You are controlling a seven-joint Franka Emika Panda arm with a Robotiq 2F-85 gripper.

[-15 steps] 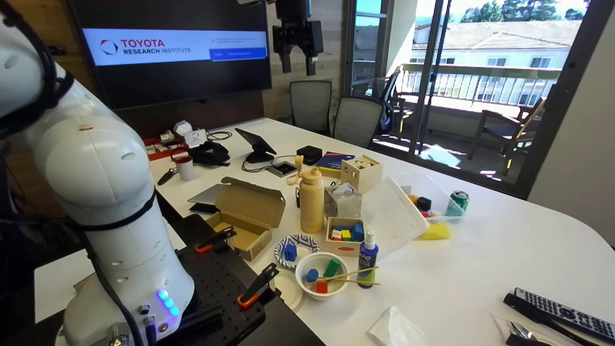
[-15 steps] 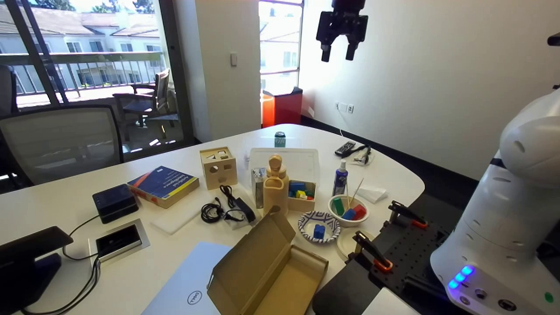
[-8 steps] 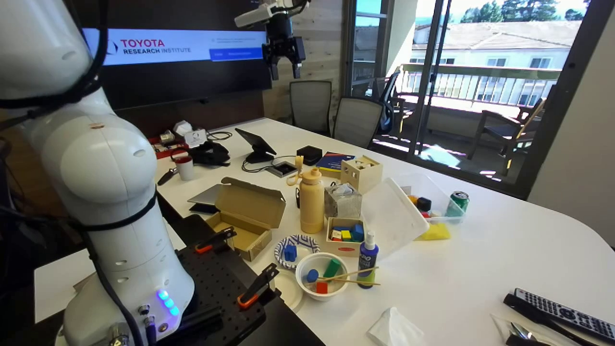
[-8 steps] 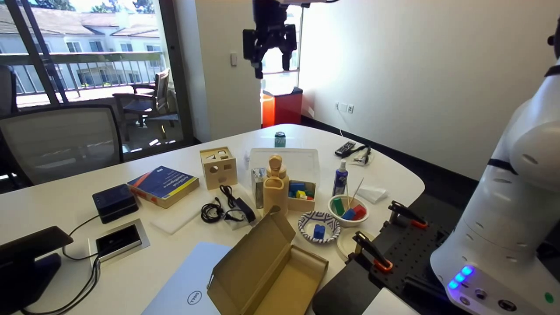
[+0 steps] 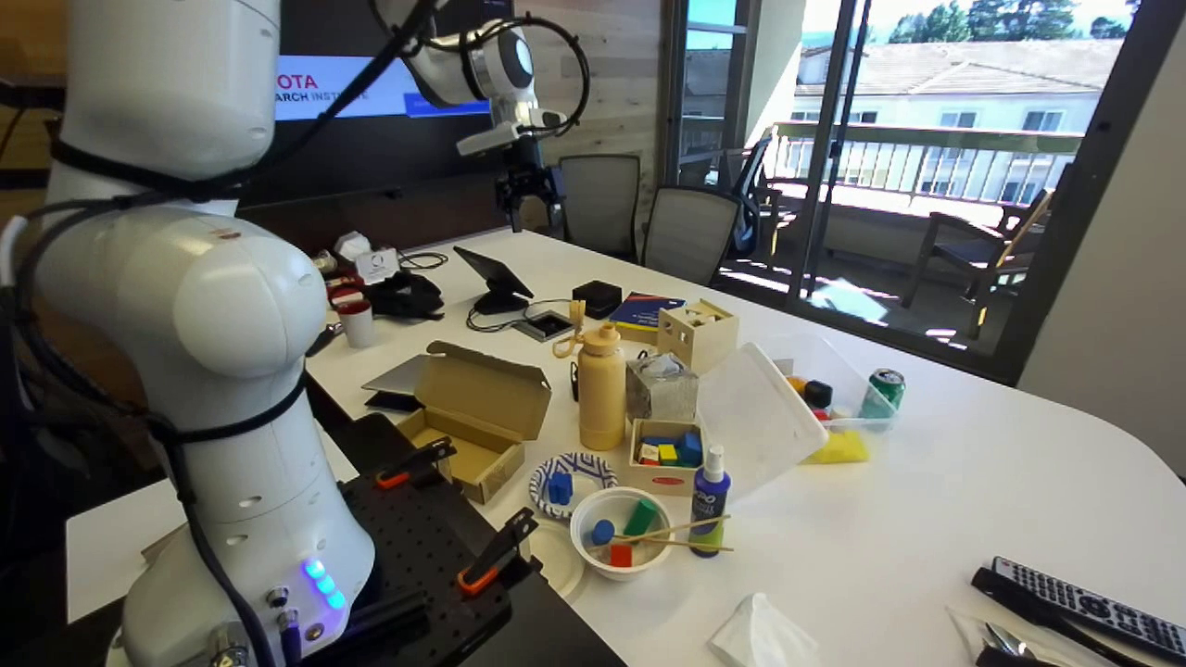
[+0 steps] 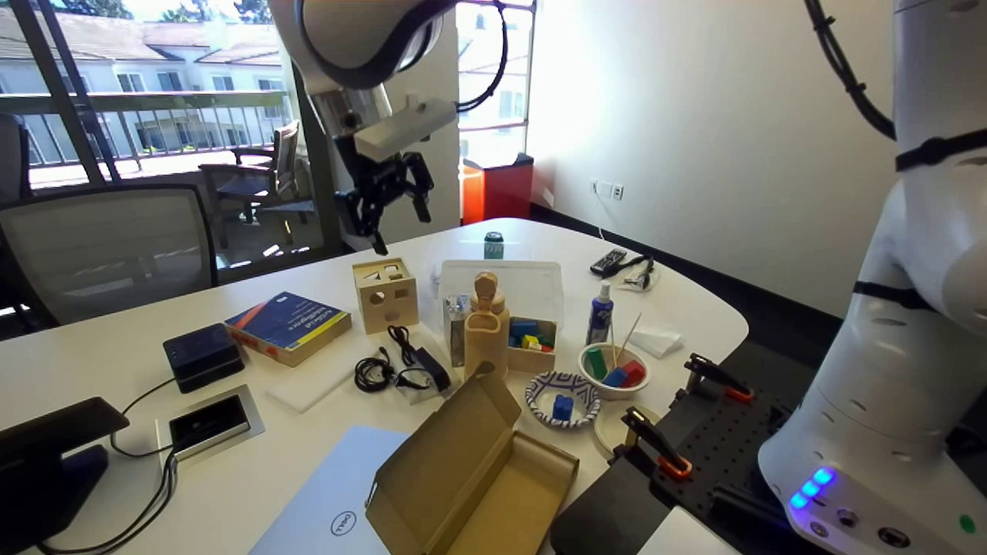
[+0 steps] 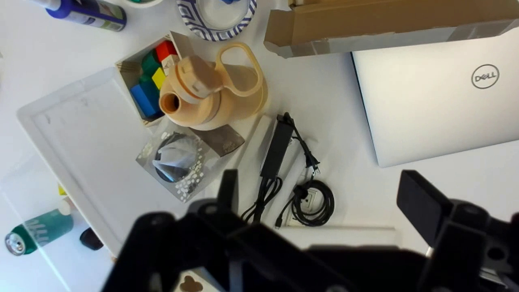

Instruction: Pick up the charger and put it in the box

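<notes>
The charger is a small black block with coiled black cords, lying on the table in an exterior view [image 6: 431, 368] and in the wrist view [image 7: 277, 150]. In an exterior view it is mostly hidden behind the bottle. The tan cardboard box stands with its lid up in both exterior views [image 5: 486, 394] [image 6: 447, 462]; its lid edge shows at the top of the wrist view [image 7: 357, 24]. My gripper is open and empty, in the air above the table in both exterior views [image 5: 536, 220] [image 6: 402, 233]. In the wrist view the charger's cords appear between the fingers [image 7: 318, 184], well below them.
A tall peach bottle [image 6: 486, 347] stands beside the charger. A clear tissue box [image 7: 178, 158] is beside the charger. A laptop [image 7: 438, 105], a wooden shape box [image 6: 387, 301], a block box [image 5: 665, 477], a patterned plate [image 6: 532, 397] and a bowl [image 5: 579, 547] surround them.
My gripper has come down lower over the table and swung toward the charger's side, leftward in both exterior views, tilting as it moved. It stays open. The charger and box have not moved.
</notes>
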